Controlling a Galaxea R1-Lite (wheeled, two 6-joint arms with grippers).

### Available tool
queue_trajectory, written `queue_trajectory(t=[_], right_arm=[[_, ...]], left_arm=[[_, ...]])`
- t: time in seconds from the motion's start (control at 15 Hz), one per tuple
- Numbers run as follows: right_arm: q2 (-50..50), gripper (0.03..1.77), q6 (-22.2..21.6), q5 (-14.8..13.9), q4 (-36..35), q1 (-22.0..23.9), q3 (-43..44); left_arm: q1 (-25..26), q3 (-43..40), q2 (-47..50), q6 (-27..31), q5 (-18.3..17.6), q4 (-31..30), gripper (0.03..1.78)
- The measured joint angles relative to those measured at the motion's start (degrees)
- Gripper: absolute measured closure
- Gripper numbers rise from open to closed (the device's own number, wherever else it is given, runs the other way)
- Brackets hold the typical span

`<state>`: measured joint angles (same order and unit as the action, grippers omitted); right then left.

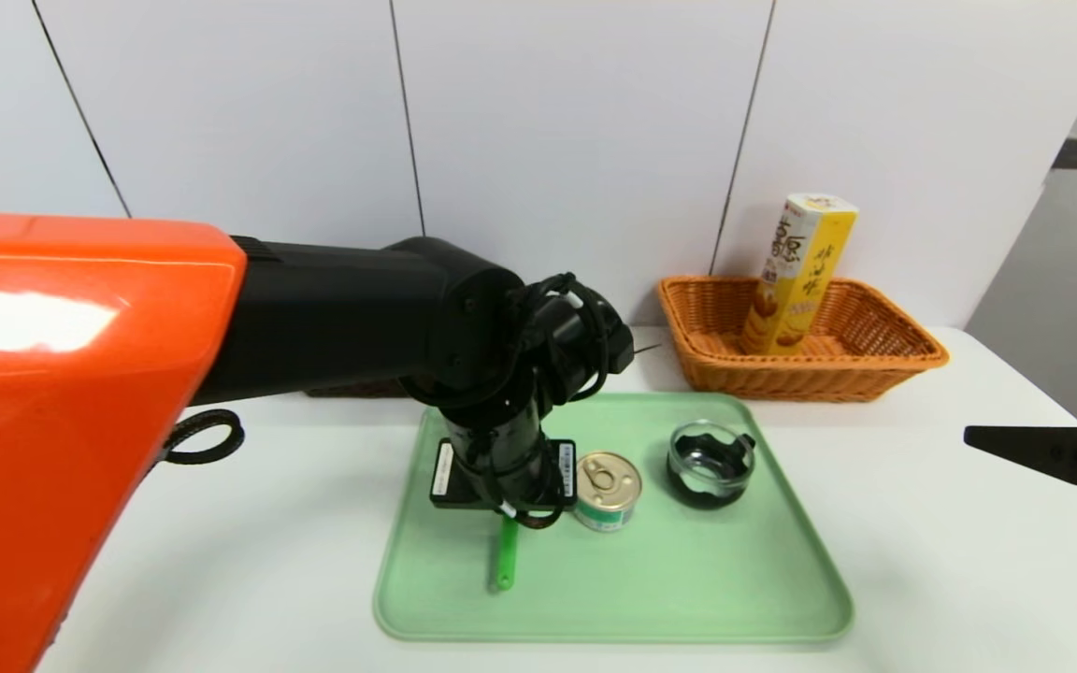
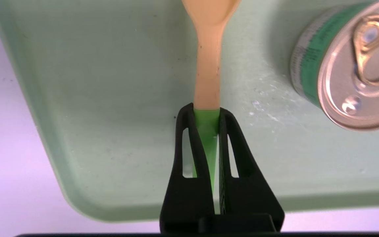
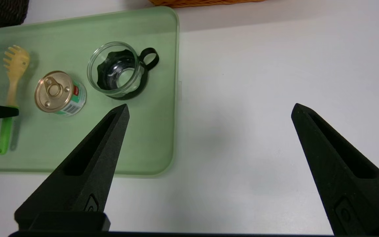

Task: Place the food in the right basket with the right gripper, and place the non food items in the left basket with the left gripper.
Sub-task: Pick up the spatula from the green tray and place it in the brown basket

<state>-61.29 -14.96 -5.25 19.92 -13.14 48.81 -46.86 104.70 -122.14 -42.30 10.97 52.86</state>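
Left gripper [image 2: 206, 113] is clamped on the one pasta spoon [image 2: 209, 65] on the tray [image 1: 735, 579], beside one can [image 1: 607, 489] and one glass cup [image 1: 710, 463]; right gripper [image 3: 209, 112] idles wide open.

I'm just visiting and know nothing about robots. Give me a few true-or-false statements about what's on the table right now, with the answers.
1. The left gripper is closed on the pasta spoon. True.
2. The tin can is already in the orange basket. False: it stands on the green tray.
3. The right gripper is open and holds nothing. True.
4. The glass cup lies tipped on its side. False: it stands upright on the tray.
5. A yellow snack box stands in the orange basket. True.
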Motion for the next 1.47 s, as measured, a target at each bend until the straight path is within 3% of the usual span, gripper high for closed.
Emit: queue_trajectory(t=[0.2, 0.4, 0.53, 0.67, 0.87, 1.27, 1.47], right_arm=[[0.7, 0.10, 0.0, 0.0, 0.0, 0.0, -0.7], [1.2, 0.10, 0.0, -0.2, 0.0, 0.1, -0.8], [1.6, 0.10, 0.4, 0.1, 0.0, 0.0, -0.7], [2.0, 0.10, 2.3, 0.0, 0.0, 0.0, -0.7], [2.2, 0.10, 2.6, 0.2, 0.0, 0.0, -1.1], [2.0, 0.10, 3.0, 0.6, -0.8, 0.0, -1.2], [1.8, 0.10, 3.1, 0.7, -7.6, 0.0, -3.6]], left_arm=[[-0.6, 1.4, 3.8, 2.8, -0.6, -0.4, 1.70], [-0.7, 5.2, 8.9, 4.0, -7.3, -1.0, 1.70], [0.9, 6.8, 12.8, 5.0, -10.2, -5.5, 1.70], [4.9, 7.2, 15.9, 6.5, -9.9, -11.8, 1.70], [12.8, 7.3, 17.9, 6.6, -6.4, -17.8, 1.70], [26.9, 7.2, 12.5, 4.1, -6.2, -18.7, 1.70], [31.0, 7.2, 8.0, 3.7, -8.0, -20.1, 1.70]])
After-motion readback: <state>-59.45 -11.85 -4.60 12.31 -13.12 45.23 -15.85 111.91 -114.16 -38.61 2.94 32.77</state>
